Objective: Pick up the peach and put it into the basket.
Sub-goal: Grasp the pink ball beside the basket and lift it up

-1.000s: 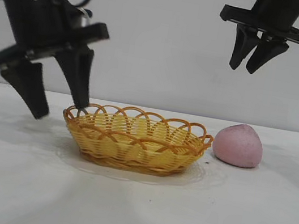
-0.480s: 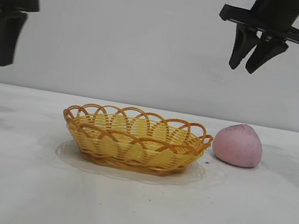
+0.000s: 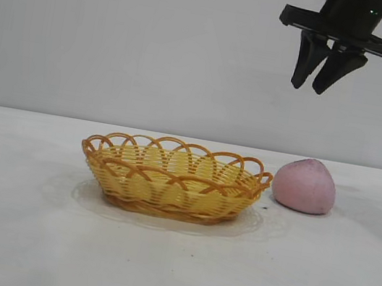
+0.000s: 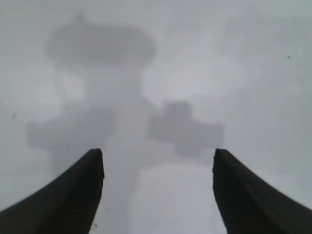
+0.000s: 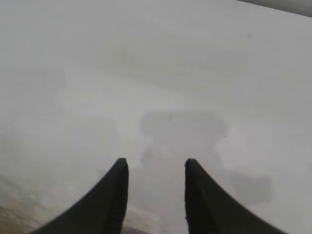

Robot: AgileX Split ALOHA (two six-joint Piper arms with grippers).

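Peach (image 3: pixel 305 185) sat on the white tabletop (image 3: pixel 169 271) at centre right of the exterior frame, just beside the right end of the basket (image 3: pixel 174 178), a thin gap showing between the two. Dusty pink, matte, slightly pointed crown up. Nothing touched it.

Basket rested in the middle of the frame, oval, yellow weave with orange-brown looped rim; what showed of its inside held nothing.

Right gripper (image 3: pixel 321 75) hung at upper right, high above the peach and about in line over it, tips pointing down, jaws part-open with a narrow gap and nothing between them. Left arm did not appear in the exterior frame at all.

Progress, as judged: none of the task done. Peach not grasped, not lifted, basket unfilled. Left to do: descend on the peach, close on it, carry it across the rim, release. The right gripper looked the better placed for it.

Views compared: exterior alone showed peach and basket. Left wrist view was the only sight of the left gripper (image 4: pixel 158 153): jaws wide apart, empty, over bare table with blurred shadows. Right wrist view showed the right gripper (image 5: pixel 156 165) over bare table with its own shadow; neither wrist view clearly caught peach or basket
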